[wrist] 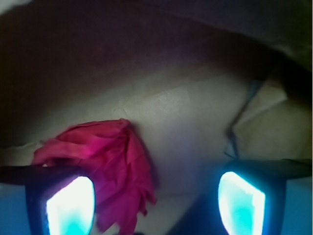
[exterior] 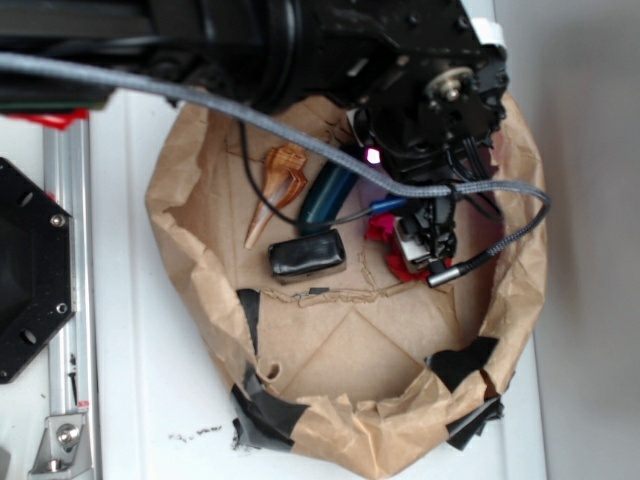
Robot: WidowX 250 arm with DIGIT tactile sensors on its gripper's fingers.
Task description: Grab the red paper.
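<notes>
- Below your gripper [wrist: 155, 203], low inside the brown paper bag [exterior: 200, 270], sits the red paper [wrist: 105, 156]; the wrist view puts it against the left finger, not centred between the two.
- Jaws stand wide apart and hold nothing. The two fingertips [wrist: 71, 205] show well separated, with bare bag floor across most of the gap.
- From the exterior view, the wad peeks out just beside the gripper body; arm and cables hide most of it.
- Risk: closing from here may only pinch a loose edge of the wad, or push it aside, since it lies off toward the left finger.
- Risk: the left finger may land on top of the paper and flatten it if you descend.
- Risk: the black block [exterior: 307, 256] and blue object [exterior: 325, 195] lie near, on the wad's far side from the gripper; a sideways correction could nudge them.
- Watch the grey cable [exterior: 300, 140]; it drapes near the bag rim.
</notes>
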